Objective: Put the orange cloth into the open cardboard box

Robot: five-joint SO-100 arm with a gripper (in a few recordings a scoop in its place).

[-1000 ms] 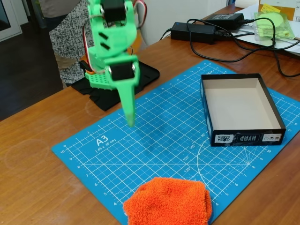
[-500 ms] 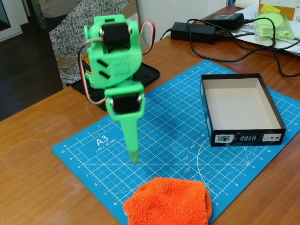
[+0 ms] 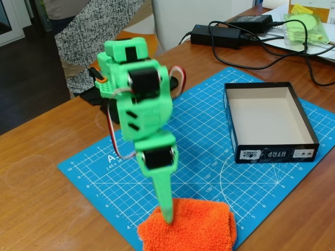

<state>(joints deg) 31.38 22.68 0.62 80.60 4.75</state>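
The orange cloth (image 3: 201,227) lies bunched at the front edge of the blue cutting mat (image 3: 199,125), partly cut off by the picture's bottom edge. My green gripper (image 3: 167,215) points down and forward at a slant, its tip touching the cloth's left part. The fingers show as one narrow blade with no gap, and nothing is held between them. The open cardboard box (image 3: 275,155) sits on the mat's right side, well apart from the gripper. It has black walls, a pale inside with nothing in it, and white labels on its near short side.
Two black power adapters (image 3: 215,34) with cables lie behind the box, beside a pale green item in clear plastic (image 3: 305,26). My arm's black base (image 3: 102,99) stands at the mat's back left. A person (image 3: 86,36) stands behind the table there.
My gripper has swung forward and down across the mat, from above its back left part to the orange cloth, which its tip now touches. Cloth and box have not moved.
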